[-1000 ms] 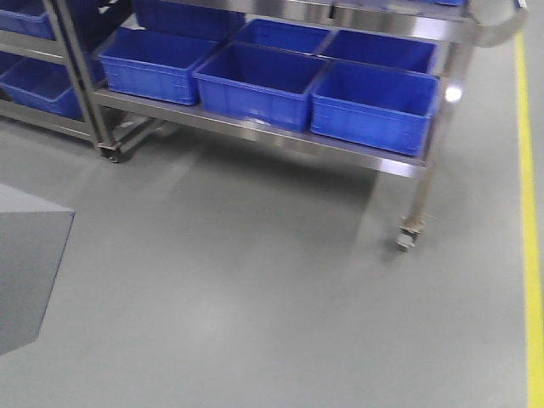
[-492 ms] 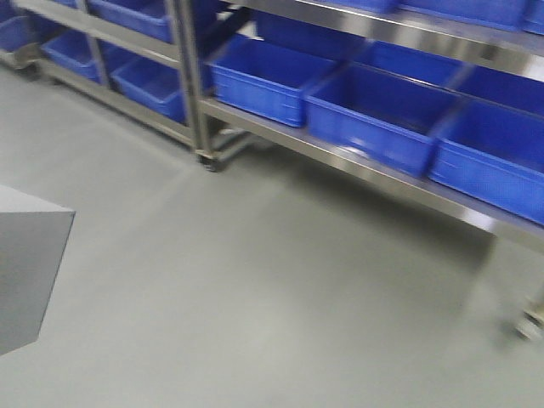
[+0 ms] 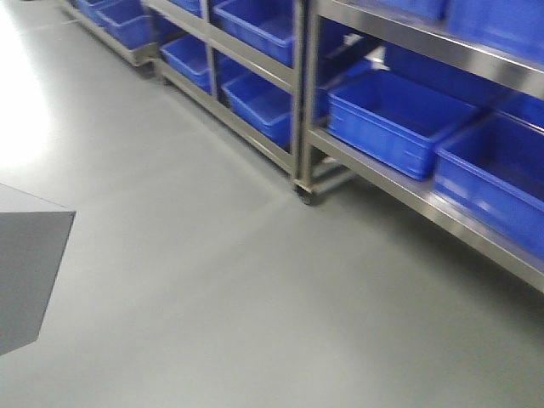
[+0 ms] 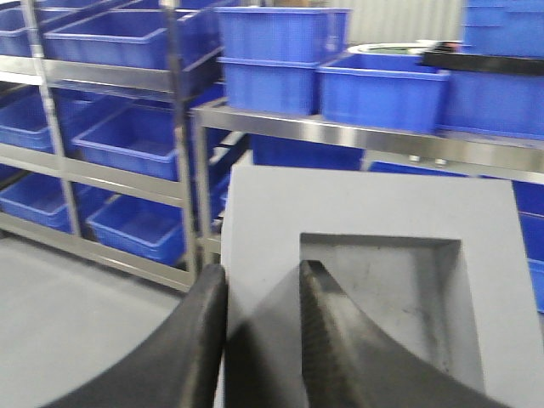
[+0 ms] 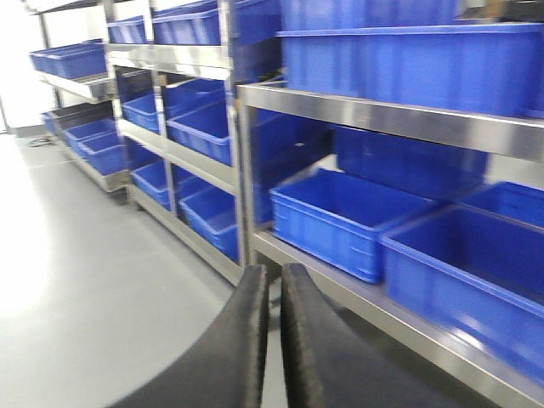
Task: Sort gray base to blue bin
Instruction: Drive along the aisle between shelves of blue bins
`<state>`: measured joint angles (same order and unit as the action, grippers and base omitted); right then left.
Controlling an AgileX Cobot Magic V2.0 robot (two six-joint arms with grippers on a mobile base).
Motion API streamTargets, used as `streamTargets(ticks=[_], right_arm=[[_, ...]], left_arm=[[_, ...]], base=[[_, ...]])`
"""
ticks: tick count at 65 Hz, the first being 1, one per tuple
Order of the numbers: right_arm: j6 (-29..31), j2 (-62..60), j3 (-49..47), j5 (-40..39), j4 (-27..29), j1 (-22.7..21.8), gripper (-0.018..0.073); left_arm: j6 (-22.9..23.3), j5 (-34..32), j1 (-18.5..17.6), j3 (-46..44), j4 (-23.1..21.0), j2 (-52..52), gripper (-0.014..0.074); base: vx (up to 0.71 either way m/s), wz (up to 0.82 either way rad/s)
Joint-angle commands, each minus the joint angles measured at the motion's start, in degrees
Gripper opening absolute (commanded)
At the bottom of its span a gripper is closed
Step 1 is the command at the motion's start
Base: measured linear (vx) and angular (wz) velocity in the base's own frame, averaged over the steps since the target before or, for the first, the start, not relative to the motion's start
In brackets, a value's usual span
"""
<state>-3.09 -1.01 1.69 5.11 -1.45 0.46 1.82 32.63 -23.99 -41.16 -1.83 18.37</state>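
The gray base (image 4: pixel 374 255) fills the left wrist view, a light-gray block with a square recess. My left gripper (image 4: pixel 263 270) is shut on its left wall, one finger outside and one inside the recess. A gray corner (image 3: pixel 25 272) at the left edge of the front view looks like the same block. Several blue bins (image 3: pixel 399 119) sit on steel racks; which one the task means I cannot tell. My right gripper (image 5: pixel 274 270) is shut with nothing in it, held above the floor near a rack with blue bins (image 5: pixel 340 217).
Steel wheeled racks (image 3: pixel 299 102) run along the right and back, each shelf loaded with blue crates. A rack caster (image 3: pixel 304 195) stands on the gray floor (image 3: pixel 212 289). More stacked crates (image 4: pixel 280 51) sit on upper shelves in the left wrist view.
The front view has swung left: the racks and bins slid toward the right of the frame and further racks came in. The gray corner at the left edge stayed put.
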Motion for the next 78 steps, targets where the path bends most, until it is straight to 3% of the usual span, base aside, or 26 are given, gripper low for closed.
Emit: streamTargets(ticks=[1,78], right_arm=[[0.38,-0.45,0.05,-4.18,-0.36,-0.23,-0.0004],[0.38,-0.45,0.05,-4.18,-0.36,-0.23,-0.0004]], left_arm=[[0.68,-6.37,-0.12,-1.60,-0.57,0.74,0.0150],[0.68,-6.30,-0.12,-1.60,-0.57,0.74,0.0150]], base=[[0.50,0.41],[0.49,0.36]])
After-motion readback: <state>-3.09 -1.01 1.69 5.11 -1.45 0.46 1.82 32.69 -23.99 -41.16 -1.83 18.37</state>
